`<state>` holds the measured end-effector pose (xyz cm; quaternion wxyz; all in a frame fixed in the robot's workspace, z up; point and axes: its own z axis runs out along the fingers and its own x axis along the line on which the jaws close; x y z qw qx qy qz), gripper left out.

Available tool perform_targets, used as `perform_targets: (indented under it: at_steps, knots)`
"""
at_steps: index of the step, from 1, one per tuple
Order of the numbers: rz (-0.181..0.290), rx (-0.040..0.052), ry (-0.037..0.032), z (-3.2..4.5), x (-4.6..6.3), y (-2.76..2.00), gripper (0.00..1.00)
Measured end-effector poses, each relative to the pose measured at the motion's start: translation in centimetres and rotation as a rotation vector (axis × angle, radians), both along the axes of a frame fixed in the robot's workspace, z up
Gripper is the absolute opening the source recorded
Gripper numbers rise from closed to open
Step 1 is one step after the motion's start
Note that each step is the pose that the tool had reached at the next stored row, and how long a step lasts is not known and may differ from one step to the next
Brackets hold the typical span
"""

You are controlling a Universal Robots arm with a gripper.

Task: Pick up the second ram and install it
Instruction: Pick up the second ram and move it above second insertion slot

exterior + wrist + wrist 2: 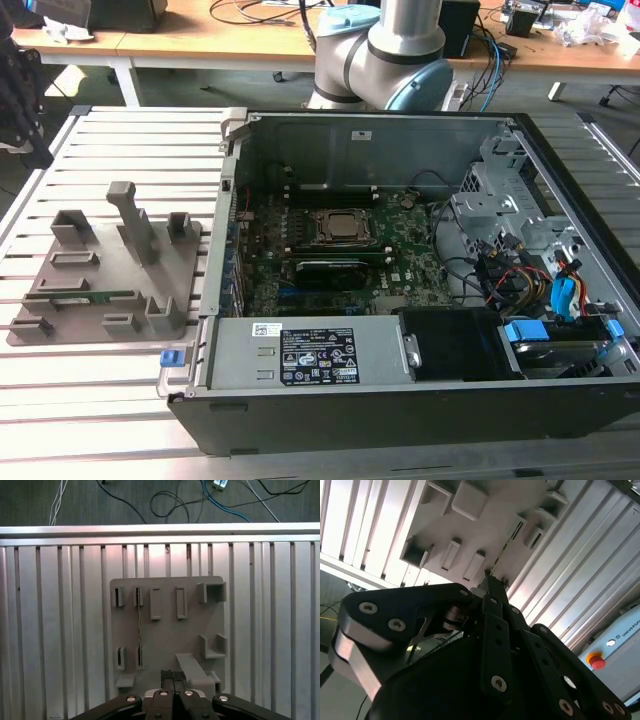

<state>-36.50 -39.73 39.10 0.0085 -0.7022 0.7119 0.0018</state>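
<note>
Gripper [173, 676] closed over fixture plate [165, 630], second ram [138, 625] edge-on, barely discernible

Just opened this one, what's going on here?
The robot arm's gripper hangs above the grey holder plate on the slatted table, shut and holding nothing. The ram stick stands on edge in the plate's slots, not yet picked up. The open computer case sits beside the plate, toward the exterior view's right, with its motherboard exposed.

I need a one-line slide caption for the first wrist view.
Hand above the grey fixture plate; the second ram stands on edge in its slots.
</note>
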Motion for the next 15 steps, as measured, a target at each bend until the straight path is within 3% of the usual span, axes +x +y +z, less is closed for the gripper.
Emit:
perform_targets:
  at_steps: [2, 3, 7, 10, 15]
  knots:
    - [0.013, -0.0036, 0.0170, -0.02, 0.00, 0.00, 0.11]
    - [0.017, -0.0073, 0.0194, -0.01, 0.01, -0.01, 0.11]
    - [0.019, -0.0098, 0.0197, -0.01, 0.01, -0.01, 0.11]
    - [0.019, -0.0100, 0.0198, -0.01, 0.00, 0.00, 0.30]
    - [0.019, -0.0101, 0.0197, -0.38, 0.00, -0.25, 0.30]
